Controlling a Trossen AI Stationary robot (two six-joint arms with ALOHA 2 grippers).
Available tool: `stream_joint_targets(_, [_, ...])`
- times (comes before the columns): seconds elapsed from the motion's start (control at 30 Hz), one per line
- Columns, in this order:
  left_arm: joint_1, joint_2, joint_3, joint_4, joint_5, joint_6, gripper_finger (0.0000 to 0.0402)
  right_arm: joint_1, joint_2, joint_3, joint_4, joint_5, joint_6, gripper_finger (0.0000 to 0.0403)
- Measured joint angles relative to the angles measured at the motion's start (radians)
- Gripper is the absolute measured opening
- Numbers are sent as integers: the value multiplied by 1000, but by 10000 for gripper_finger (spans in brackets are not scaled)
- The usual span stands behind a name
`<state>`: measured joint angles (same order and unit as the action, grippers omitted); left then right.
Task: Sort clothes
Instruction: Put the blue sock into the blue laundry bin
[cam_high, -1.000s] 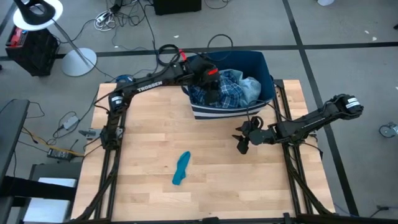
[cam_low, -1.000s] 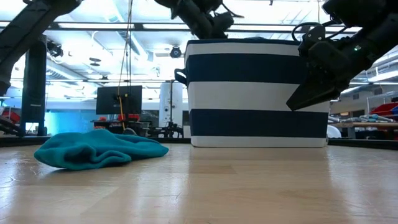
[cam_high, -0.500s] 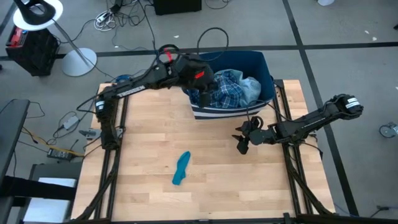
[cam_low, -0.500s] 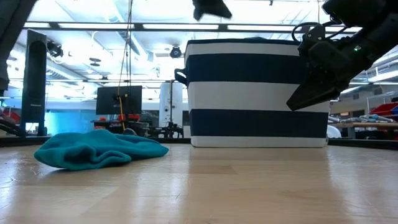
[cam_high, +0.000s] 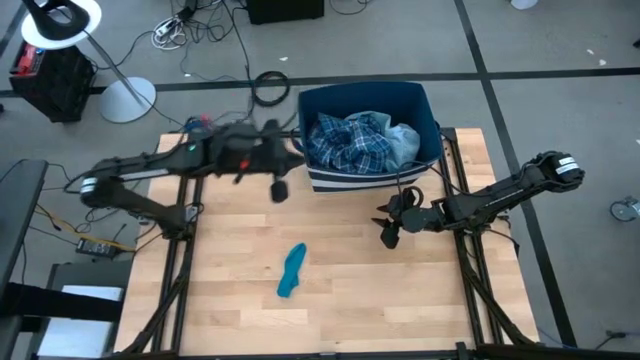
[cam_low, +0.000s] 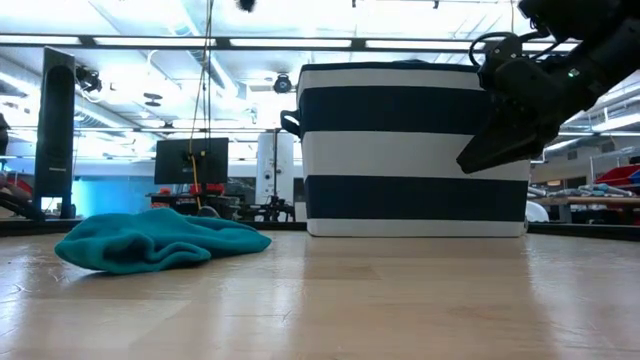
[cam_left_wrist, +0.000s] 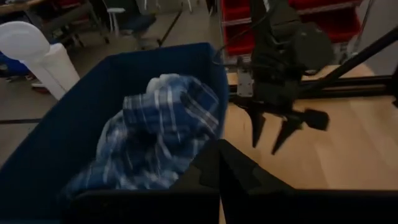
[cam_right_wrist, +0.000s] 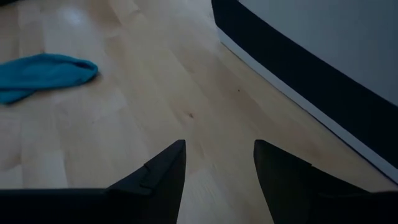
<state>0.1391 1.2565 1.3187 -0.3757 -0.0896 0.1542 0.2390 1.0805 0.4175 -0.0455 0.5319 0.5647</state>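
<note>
A blue-white plaid shirt (cam_high: 348, 142) lies heaped in the dark-blue bin (cam_high: 432, 112), with a light-blue denim piece (cam_high: 405, 140) beside it. A teal sock (cam_high: 291, 271) lies flat on the table near the middle. My left gripper (cam_high: 278, 188) is above the table just left of the bin. In the left wrist view (cam_left_wrist: 217, 149) its fingers are shut with nothing between them. My right gripper (cam_high: 388, 232) hovers open and empty near the bin's front right corner. It also shows in the right wrist view (cam_right_wrist: 219, 155).
The bin stands at the table's far edge, its striped wall (cam_low: 410, 150) facing the near side. The sock shows in the low view (cam_low: 150, 240) and the right wrist view (cam_right_wrist: 43, 71). Bare wooden table (cam_high: 230, 230) lies around the sock.
My left gripper has risen out of the bin, off the plaid shirt, and swung toward the table's left and near side. It is now over the table left of the bin. The shirt has stayed in the bin.
</note>
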Motion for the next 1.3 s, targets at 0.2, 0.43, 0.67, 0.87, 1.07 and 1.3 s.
stream_joint_targets(0.2, [-36,-256,-295,92,-7,-34,0,0,0,0,41,-3,0,190])
stream_joint_targets(0.43, [-63,-444,-483,110,-7,-102,0,0,0,0,156,-3,-1,190])
stream_joint_targets(0.67, [-75,-541,-630,152,-8,-115,0,2,39,34,354,-52,-161,186])
stream_joint_targets(0.87, [-90,-612,-814,320,-7,-136,0,8,203,203,354,-94,-330,177])
stream_joint_targets(1.07, [-90,-656,-957,435,-7,-105,0,8,418,396,318,-180,-414,174])
stream_joint_targets(1.3, [-90,-667,-1026,429,0,-55,0,8,619,560,275,-196,-472,174])
